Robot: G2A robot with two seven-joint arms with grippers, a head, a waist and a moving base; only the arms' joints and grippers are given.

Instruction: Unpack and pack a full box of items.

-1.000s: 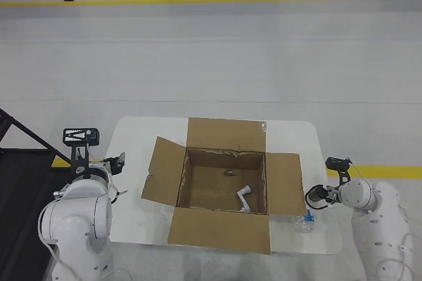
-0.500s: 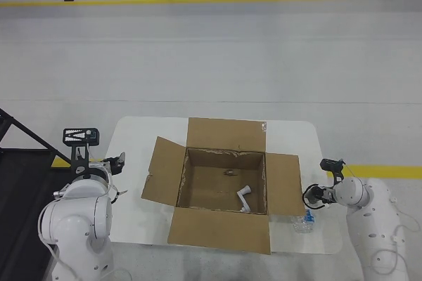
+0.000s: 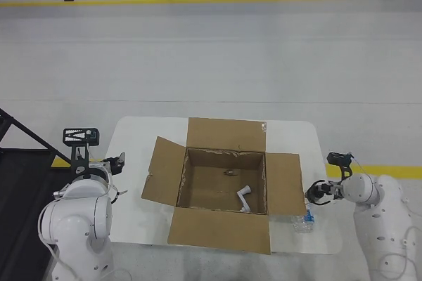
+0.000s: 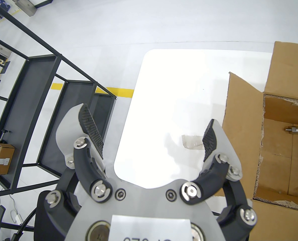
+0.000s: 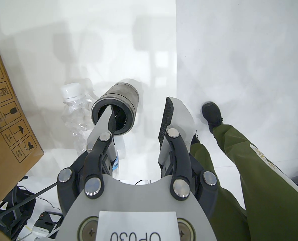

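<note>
A brown corrugated cardboard box (image 3: 225,133) is set at the middle of the white rounded table (image 3: 133,137), with all four flaps folded outwards. On its floor a white L-shaped plastic piece (image 3: 245,199) is seen close to the wall on the robot's right side, and a small dark item (image 3: 228,171) lies nearer the far wall. In the left wrist view that small item is shown as a brass-coloured fitting (image 4: 293,129). The rest of the floor of the box is seen bare.

Outside the box, a crumpled clear plastic bottle with a white cap (image 5: 73,111) is laid on the table just beside the right-hand flap, near the table's front right corner.

The right gripper (image 5: 140,105) is held low over the table's right edge, next to the bottle. Its fingers are spread. One finger (image 5: 106,120) is pushed into the bore of a short grey metal cylinder with a dark hollow core (image 5: 119,101), while the other finger is kept clear of the cylinder's outer wall. Whether the cylinder rests on the table cannot be told.

The left gripper (image 4: 147,114) is held above the table's left end, well apart from the box, with its fingers spread wide and nothing between them. A scrap of clear tape (image 4: 191,141) is seen on the table below it.
</note>
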